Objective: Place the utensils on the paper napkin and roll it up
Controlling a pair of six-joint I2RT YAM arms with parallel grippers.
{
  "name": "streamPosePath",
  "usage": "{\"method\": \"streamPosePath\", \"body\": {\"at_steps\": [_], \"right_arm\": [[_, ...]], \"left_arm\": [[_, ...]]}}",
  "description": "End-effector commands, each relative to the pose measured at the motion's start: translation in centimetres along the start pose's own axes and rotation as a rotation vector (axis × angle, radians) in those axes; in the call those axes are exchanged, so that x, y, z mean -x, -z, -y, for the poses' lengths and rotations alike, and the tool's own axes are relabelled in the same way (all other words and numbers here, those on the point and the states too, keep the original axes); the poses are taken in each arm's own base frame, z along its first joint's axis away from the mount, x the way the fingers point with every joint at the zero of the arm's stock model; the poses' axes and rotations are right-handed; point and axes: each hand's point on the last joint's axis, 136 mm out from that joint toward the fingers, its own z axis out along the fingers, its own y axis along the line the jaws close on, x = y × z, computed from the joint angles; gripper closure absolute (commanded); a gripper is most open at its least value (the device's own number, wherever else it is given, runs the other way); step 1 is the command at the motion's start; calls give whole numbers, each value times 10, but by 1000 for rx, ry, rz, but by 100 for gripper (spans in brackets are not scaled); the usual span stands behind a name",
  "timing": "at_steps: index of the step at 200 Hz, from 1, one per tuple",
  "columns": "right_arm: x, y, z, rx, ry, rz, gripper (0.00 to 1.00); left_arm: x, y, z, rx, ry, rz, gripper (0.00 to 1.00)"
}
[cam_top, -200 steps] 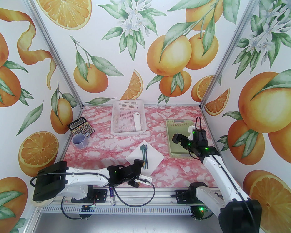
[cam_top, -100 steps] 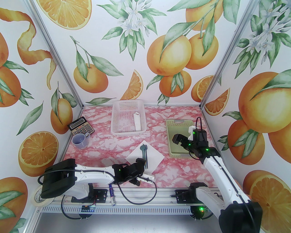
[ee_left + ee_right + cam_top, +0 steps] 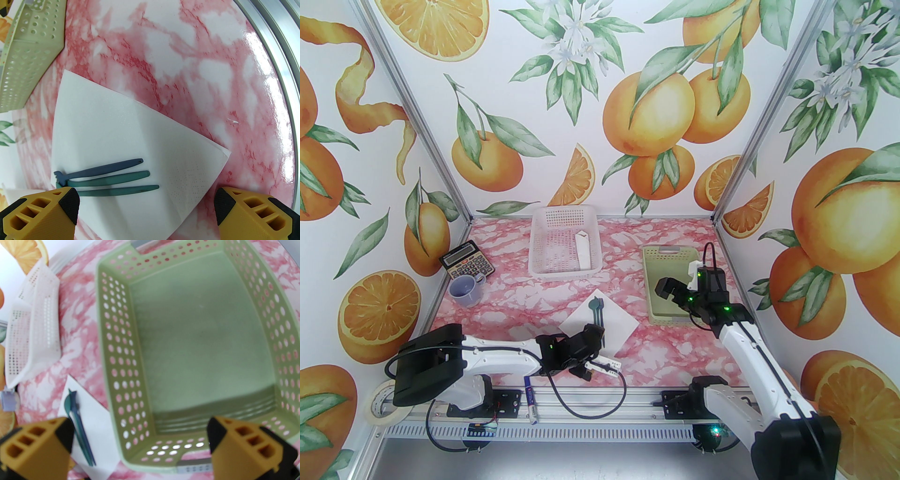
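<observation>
The white paper napkin (image 3: 618, 323) lies diamond-wise on the pink marbled table, near the middle front. Three slim utensils, two teal and one dark blue, lie side by side on it, their heads pointing away from me. In the left wrist view the utensils (image 3: 110, 179) rest on the napkin (image 3: 112, 131) just ahead of my open left gripper (image 3: 145, 206), which has nothing between its fingers. From above, that left gripper (image 3: 588, 352) hovers over the napkin's near corner. My right gripper (image 3: 678, 300) is open over the green basket (image 3: 117, 345), holding nothing. The napkin (image 3: 100, 427) and utensils (image 3: 80, 425) lie to its left.
A white mesh basket (image 3: 536, 243) with a white object inside stands at the back centre. The green basket (image 3: 649, 281) is at the right. A calculator (image 3: 466, 267) and purple mug (image 3: 465, 289) sit at the left. A marker (image 3: 530, 398) and a tape roll (image 3: 377, 407) lie by the front rail.
My left arm has slid to the right and slightly forward, bringing its gripper closer over the napkin's near corner. The right arm, napkin and utensils have stayed put.
</observation>
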Motion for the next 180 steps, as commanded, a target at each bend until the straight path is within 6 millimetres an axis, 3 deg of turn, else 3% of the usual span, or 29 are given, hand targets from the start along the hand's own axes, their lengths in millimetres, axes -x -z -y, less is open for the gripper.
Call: {"method": "streamPosePath", "body": {"at_steps": [1,88,180], "right_arm": [[2,4,2,-7,5,11,0],[-8,10,-4,23,39,-34,1],[-37,18,-30,185,56,-187,33]], "left_arm": [[11,-7,-22,63,13,39,0],[12,-3,-44,124,68,89,0],[5,2,-57,165,194,141,0]]}}
